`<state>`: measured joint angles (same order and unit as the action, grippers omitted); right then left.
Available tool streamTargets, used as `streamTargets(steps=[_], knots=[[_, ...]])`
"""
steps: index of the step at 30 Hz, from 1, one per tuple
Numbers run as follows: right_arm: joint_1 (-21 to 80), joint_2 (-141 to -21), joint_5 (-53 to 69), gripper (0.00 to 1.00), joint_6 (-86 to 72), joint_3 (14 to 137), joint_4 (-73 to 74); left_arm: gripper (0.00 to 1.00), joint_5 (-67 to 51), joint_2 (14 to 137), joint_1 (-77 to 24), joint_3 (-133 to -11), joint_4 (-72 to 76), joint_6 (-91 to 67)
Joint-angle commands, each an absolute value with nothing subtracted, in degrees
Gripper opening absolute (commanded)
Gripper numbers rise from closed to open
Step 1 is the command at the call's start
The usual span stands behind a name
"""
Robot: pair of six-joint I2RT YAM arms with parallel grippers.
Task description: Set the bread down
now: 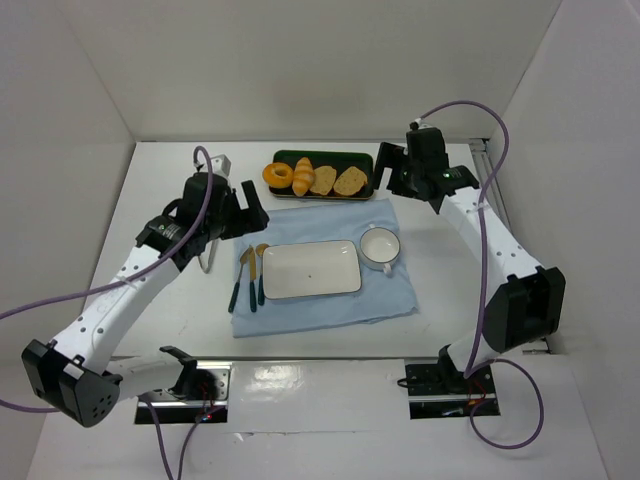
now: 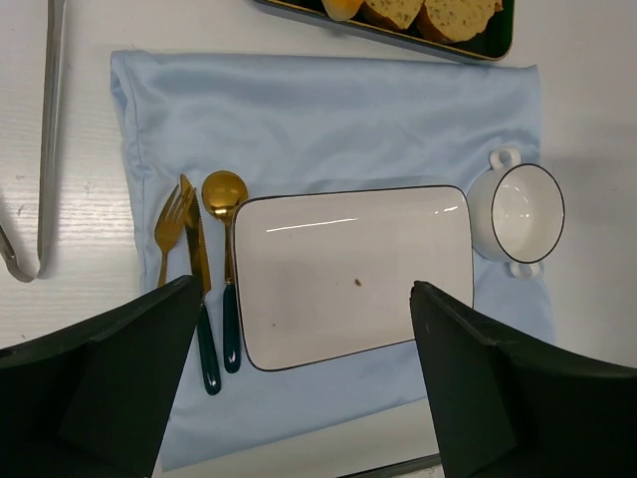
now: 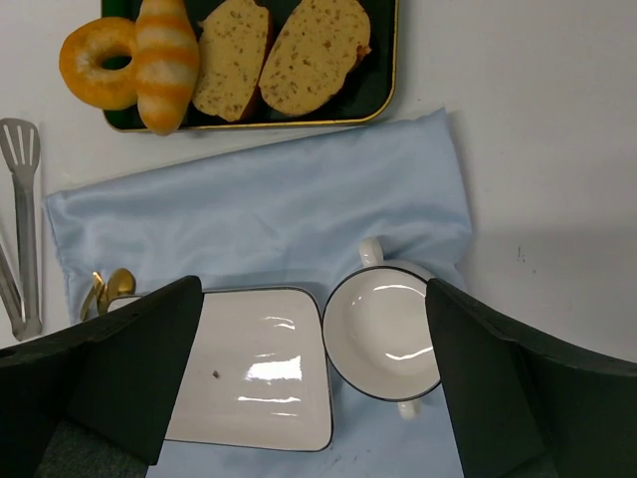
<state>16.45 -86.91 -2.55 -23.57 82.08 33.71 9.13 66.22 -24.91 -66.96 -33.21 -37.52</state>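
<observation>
The bread (image 1: 303,176) is a small golden ridged roll lying on a dark green tray (image 1: 345,158) at the back of the table, between an orange doughnut (image 1: 279,176) and two tan slices (image 1: 336,181). The right wrist view shows the bread (image 3: 165,65) at its upper left. My left gripper (image 1: 250,205) hovers open and empty over the left edge of the blue cloth (image 1: 320,310), above the white rectangular plate (image 2: 348,274). My right gripper (image 1: 390,170) hangs open and empty by the tray's right end, above the bowl (image 3: 383,334).
A gold fork, knife and spoon (image 2: 199,259) with dark green handles lie left of the plate. A white two-handled bowl (image 1: 380,247) stands to its right. Metal tongs (image 2: 45,149) lie on the table left of the cloth. White walls enclose the table.
</observation>
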Motion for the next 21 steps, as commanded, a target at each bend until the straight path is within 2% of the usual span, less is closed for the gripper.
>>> streamTargets(steps=[1,8,15,21], knots=[[16.35,-83.50,-4.39,1.00,-24.61,80.51,31.48,1.00,9.58,65.13,-25.14,-66.53,-33.84,-36.47],[17.75,-82.79,-6.23,1.00,-18.98,80.51,32.78,1.00,23.20,69.77,-25.15,-67.76,-40.60,-38.23],[17.75,-84.02,-4.93,1.00,-18.98,79.98,33.84,1.00,17.77,77.24,-17.94,-66.71,-41.05,-38.50],[17.75,-82.89,-3.78,1.00,-18.98,78.32,32.79,1.00,18.36,82.00,-13.01,-68.64,-41.57,-36.13]])
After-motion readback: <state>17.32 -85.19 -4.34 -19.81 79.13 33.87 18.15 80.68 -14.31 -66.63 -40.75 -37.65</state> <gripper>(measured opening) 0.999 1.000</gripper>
